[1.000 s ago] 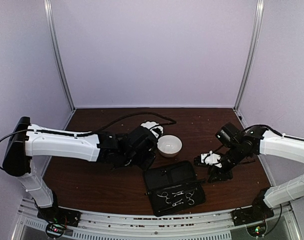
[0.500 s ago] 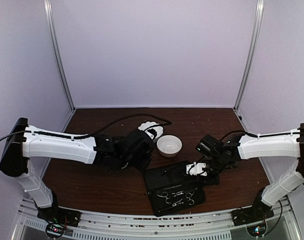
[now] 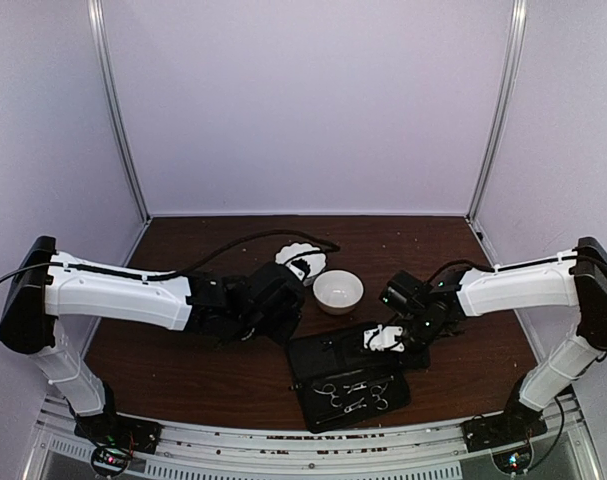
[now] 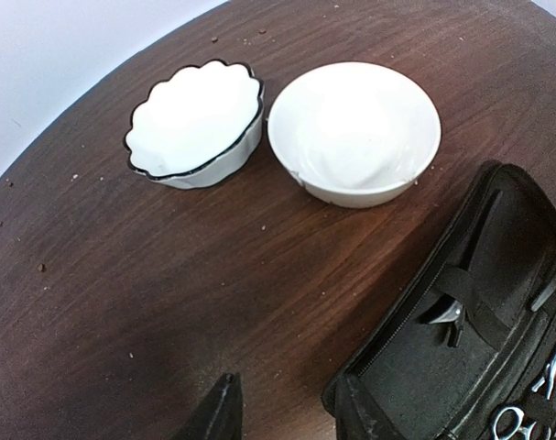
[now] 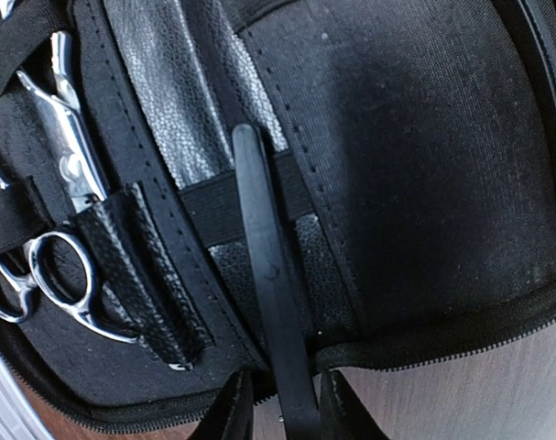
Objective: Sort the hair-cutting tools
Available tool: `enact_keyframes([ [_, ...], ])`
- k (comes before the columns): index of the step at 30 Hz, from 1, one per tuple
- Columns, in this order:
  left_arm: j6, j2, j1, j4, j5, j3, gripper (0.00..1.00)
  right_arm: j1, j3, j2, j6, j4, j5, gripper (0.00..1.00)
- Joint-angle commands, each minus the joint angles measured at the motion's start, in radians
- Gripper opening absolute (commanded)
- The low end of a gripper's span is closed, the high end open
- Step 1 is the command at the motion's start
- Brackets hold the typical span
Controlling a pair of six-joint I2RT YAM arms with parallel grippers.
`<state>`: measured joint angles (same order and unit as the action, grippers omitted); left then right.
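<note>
On brown table (image 3: 183, 370), case (image 3: 328, 360), right end effector (image 5: 285, 408) open around clip (image 5: 264, 266), lilac walls (image 3: 303, 100)

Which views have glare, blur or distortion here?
Left wrist: scalloped bowl and round bowl blow out to flat white; the table grain is sharp. Right wrist: sharp on the black clip between the right claw's open fingers, hard glints on the scissors, soft at the bottom edge. Top external: frame posts bow from the wide lens; the case reads near-black, contents tiny.
</note>
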<state>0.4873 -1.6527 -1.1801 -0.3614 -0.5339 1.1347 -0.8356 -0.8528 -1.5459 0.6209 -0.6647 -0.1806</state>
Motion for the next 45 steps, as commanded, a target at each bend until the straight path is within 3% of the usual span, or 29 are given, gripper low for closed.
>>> enact_keyframes([
  [1, 0.001, 0.006, -0.001, 0.047, -0.021, -0.003, 0.39, -0.009, -0.026, -0.024, -0.008, 0.014, 0.038, 0.26],
  [14, -0.010, -0.018, -0.001, 0.060, -0.015, 0.008, 0.39, -0.007, -0.029, -0.030, -0.040, 0.082, 0.173, 0.27],
  [23, -0.016, -0.026, -0.001, 0.064, -0.012, 0.013, 0.39, -0.007, -0.045, -0.021, -0.047, 0.084, 0.173, 0.15],
  [29, -0.018, -0.029, -0.001, 0.056, -0.004, 0.020, 0.39, -0.007, -0.044, -0.025, -0.053, 0.092, 0.168, 0.14],
  [38, -0.020, -0.036, -0.001, 0.059, -0.004, 0.028, 0.39, -0.008, -0.049, -0.024, -0.079, 0.135, 0.232, 0.27],
  [45, -0.026, -0.044, 0.000, 0.057, 0.002, 0.034, 0.39, -0.007, -0.068, -0.068, -0.060, 0.090, 0.173, 0.33],
])
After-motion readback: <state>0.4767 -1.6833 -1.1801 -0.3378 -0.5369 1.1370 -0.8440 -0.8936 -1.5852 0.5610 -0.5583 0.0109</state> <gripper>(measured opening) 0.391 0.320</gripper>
